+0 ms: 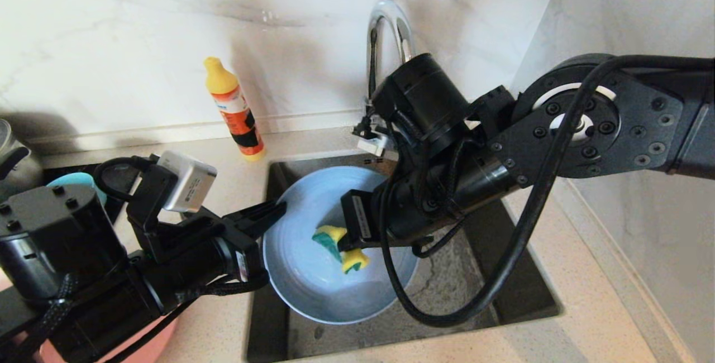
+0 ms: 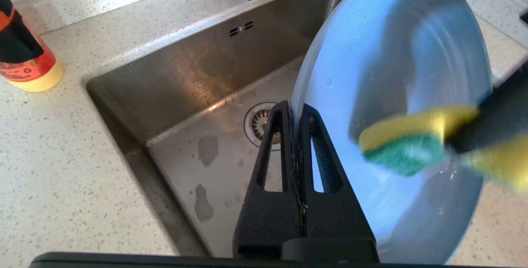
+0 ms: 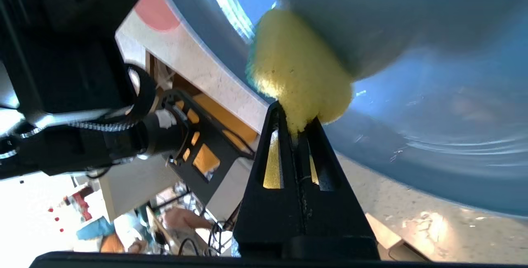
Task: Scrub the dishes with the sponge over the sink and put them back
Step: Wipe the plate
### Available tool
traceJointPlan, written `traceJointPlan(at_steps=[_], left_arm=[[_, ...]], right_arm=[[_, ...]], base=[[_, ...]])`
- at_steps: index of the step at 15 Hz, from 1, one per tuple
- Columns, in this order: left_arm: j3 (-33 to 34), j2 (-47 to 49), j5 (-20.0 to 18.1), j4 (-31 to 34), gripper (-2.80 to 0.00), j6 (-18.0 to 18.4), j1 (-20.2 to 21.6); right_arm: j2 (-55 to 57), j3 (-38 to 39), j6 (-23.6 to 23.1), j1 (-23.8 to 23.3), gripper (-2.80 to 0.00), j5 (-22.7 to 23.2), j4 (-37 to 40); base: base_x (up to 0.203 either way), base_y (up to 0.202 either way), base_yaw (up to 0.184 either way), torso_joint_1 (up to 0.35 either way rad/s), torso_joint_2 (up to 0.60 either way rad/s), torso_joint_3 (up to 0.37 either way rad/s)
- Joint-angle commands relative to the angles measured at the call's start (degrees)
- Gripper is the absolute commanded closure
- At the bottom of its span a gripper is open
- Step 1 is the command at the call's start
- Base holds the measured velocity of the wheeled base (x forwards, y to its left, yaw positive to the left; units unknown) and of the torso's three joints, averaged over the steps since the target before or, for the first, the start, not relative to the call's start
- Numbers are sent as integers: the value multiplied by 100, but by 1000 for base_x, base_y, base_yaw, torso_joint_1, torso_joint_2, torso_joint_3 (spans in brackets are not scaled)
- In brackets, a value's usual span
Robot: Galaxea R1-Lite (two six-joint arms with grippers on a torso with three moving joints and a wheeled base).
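A grey-blue plate (image 1: 313, 279) hangs tilted over the steel sink (image 1: 503, 273). My left gripper (image 1: 276, 212) is shut on its left rim, and the left wrist view shows both jaws clamped on the plate's edge (image 2: 293, 109) above the drain strainer (image 2: 258, 121). My right gripper (image 1: 343, 248) reaches in from the right, shut on the yellow and green sponge (image 1: 329, 237). The sponge (image 2: 408, 148) presses against the plate's inner face (image 2: 396, 53). In the right wrist view its yellow foam (image 3: 297, 74) bulges out of the jaws (image 3: 295, 115) against the plate (image 3: 433, 115).
An orange detergent bottle (image 1: 233, 109) stands on the counter behind the sink's left corner. The chrome faucet (image 1: 385, 28) rises behind my right wrist. A teal bowl (image 1: 75, 181) and a salmon-pink plate (image 1: 156, 346) lie left of the sink, mostly hidden by my left arm. A wall closes the right side.
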Motion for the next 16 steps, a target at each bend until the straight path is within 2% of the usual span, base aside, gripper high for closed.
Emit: traceJointPlan(at_steps=[1, 9, 16], left_arm=[[20, 13, 0, -36, 0, 3, -2], [29, -22, 8, -45, 0, -41, 7], [-94, -66, 9, -53, 0, -79, 7]], right_arm=[[-121, -1, 15, -64, 0, 4, 23], [-338, 14, 7, -384, 0, 3, 75], [-444, 60, -11, -453, 0, 47, 686]], base=[[0, 0, 0, 0, 0, 0], [0, 0, 0, 0, 0, 0], [0, 0, 0, 0, 0, 0]])
